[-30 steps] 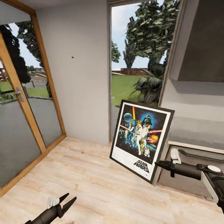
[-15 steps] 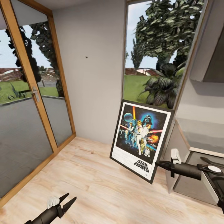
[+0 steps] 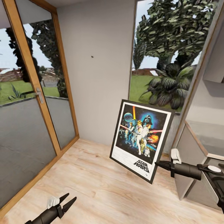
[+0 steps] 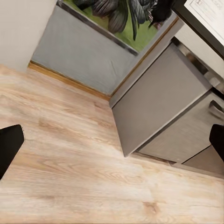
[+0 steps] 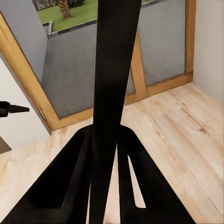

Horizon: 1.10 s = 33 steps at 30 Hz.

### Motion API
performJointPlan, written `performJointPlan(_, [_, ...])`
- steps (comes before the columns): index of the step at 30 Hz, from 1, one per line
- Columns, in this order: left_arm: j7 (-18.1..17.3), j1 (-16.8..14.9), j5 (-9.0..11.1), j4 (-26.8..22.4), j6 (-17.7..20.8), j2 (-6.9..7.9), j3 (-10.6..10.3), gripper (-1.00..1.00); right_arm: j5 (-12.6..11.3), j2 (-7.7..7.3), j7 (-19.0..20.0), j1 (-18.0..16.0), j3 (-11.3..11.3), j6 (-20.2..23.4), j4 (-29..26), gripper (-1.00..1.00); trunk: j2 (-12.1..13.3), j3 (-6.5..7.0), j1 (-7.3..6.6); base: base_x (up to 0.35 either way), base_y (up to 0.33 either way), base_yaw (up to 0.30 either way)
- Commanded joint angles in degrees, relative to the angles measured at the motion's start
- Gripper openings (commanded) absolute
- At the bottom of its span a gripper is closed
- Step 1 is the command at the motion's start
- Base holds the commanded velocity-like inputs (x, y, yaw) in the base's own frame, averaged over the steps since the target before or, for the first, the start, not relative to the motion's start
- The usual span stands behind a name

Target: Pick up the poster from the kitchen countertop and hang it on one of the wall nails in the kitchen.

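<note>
Transport step judged in hand: poster (image 3: 140, 139) is carried in air by R gripper (image 3: 159, 164), clenched on its lower right frame edge; frame is seen edge-on betw. the fingers in R wrist view (image 5: 112, 93). R arm is held low, reaching inward from the right side. L gripper (image 3: 67, 201) is parked low over the wood floor (image 3: 102, 186), fingers parted, nothing held. Farther off, one wall nail (image 3: 92, 57) is seen on the off-white wall, well above poster. Next: approach wall, raise poster to nail height.
</note>
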Motion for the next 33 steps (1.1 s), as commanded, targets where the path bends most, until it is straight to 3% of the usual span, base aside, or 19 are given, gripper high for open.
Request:
performJointPlan(1, [-0.1, -0.1, 0.1, 0.1, -0.5, 0.01, 0.0, 1.00, -0.3, -0.01, 0.4, -0.1, 0.0, 0.9, 0.0, -1.00, -0.1, -0.13, 0.06, 0.218, 0.280, 0.000])
performJointPlan(33, [-0.1, -0.1, 0.1, 0.1, -0.5, 0.01, 0.0, 1.00, -0.5, 0.05, 0.4, -0.1, 0.0, 0.9, 0.0, -1.00, -0.1, -0.13, 0.06, 0.207, 0.289, 0.000])
